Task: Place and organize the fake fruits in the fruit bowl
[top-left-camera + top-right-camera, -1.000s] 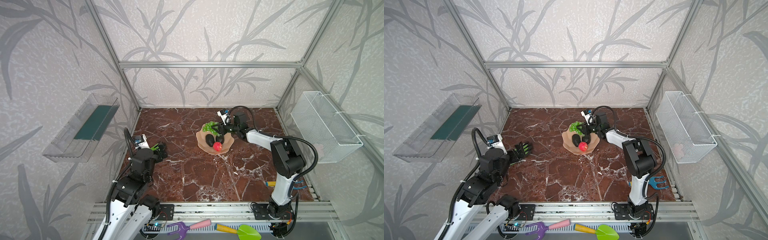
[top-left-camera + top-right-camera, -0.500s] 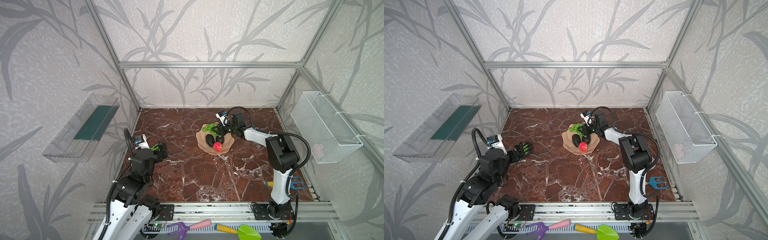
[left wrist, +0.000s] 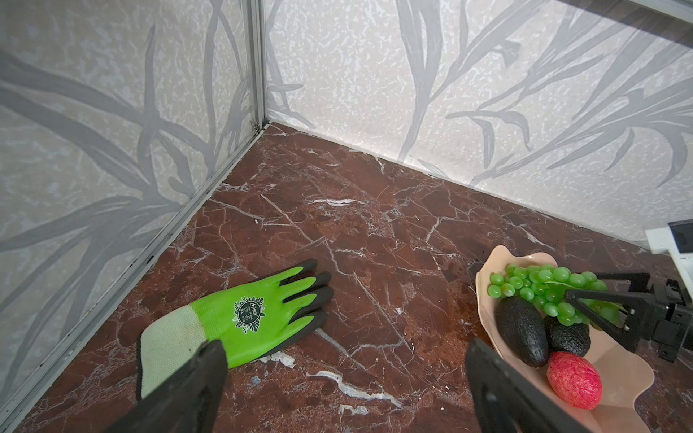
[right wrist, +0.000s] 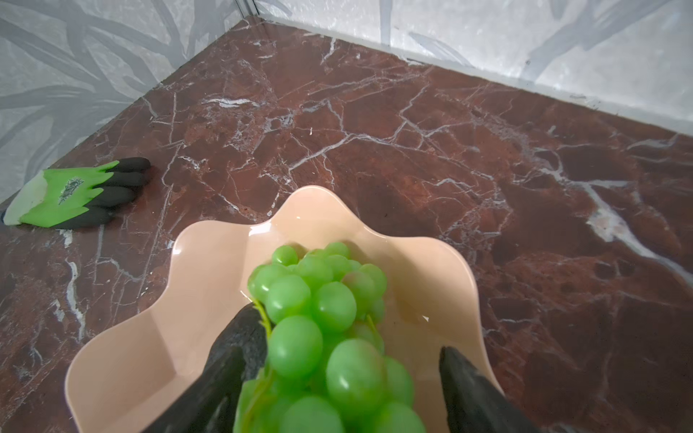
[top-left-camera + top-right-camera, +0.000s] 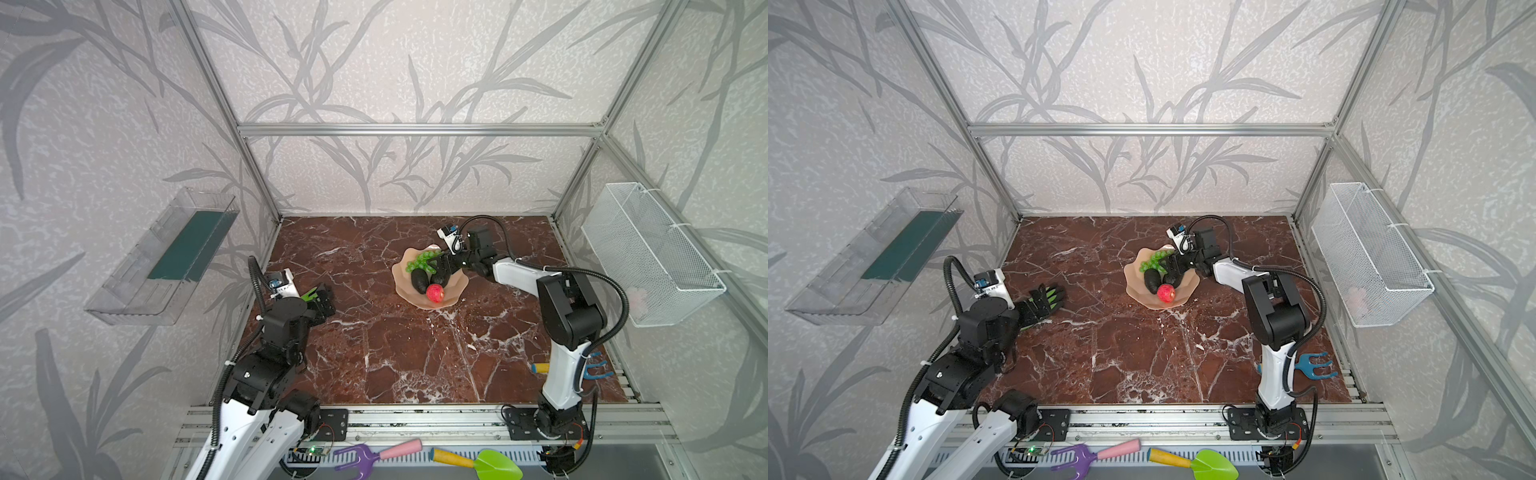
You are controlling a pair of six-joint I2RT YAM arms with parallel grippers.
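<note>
1. Right pincer: jaws apart, straddling the bunch of small bright green plastic grapes, which lies inside the glossy peach-pink bowl with the wavy rim. Left pincer: jaws apart and empty, above the red-brown marble surface, near the green-and-black work glove
2. Risk: one dark finger sits close against the bunch's stem; drawing the pincer back could snag it and drag the grapes over the rim
3. Risk: the bunch leans on the two dark, egg-shaped avocados; a nudge may roll them against the small red apple, which lies near the rim and could tip out
4. Risk: the bowl looks light and may slide if the arm brushes its edge
5. Hidden: in the right wrist view only part of one avocado shows and the apple does not show; whether the finger actually touches the grapes cannot be told; in both top views the pincer's tips merge with the dark avocados
</note>
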